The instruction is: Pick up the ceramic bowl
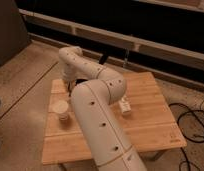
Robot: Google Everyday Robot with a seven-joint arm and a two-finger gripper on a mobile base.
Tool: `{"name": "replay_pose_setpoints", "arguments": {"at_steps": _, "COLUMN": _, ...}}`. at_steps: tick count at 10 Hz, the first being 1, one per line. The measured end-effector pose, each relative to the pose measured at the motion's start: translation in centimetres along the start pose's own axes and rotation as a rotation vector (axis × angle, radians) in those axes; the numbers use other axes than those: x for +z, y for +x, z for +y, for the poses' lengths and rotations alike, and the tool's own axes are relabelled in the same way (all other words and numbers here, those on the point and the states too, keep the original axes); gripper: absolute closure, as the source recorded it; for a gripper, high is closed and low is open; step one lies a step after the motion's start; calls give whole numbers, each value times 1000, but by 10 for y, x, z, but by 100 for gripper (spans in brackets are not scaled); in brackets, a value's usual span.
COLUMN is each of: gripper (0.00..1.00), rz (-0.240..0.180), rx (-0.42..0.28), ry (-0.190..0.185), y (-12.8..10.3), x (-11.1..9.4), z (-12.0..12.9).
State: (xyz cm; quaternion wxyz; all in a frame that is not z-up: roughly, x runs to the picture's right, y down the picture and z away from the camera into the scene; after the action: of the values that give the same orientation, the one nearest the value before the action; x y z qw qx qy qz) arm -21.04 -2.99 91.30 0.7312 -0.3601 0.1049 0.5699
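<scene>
The wooden table (145, 107), square and pale-planked, is standing on a speckled floor (25, 85) and serving as the landmark. The white robot arm (97, 120), smooth and cylindrical with dark dots along its shell, is crossing the table from the near edge and bending back over the far-left corner. The gripper (77, 82) is sitting low above that far-left corner, dark and mostly hidden behind the arm; its opening cannot be told. The ceramic bowl is not visible from this view. A small white cup (61, 110) is standing upright near the table's left edge. A small white object (126, 106) is lying near the table's centre.
</scene>
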Motion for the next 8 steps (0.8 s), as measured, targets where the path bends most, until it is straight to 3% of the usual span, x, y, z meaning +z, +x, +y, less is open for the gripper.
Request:
{"name": "replay_pose_setpoints", "arguments": {"at_steps": 2, "gripper": 100, "rz": -77, "rx": -49, "ry": -18, "y": 7, "x": -25, "z": 13}}
{"name": "replay_pose_setpoints", "arguments": {"at_steps": 8, "gripper": 100, "rz": -263, "rx": -129, "ry": -82, "y": 62, "x": -86, "z": 41}}
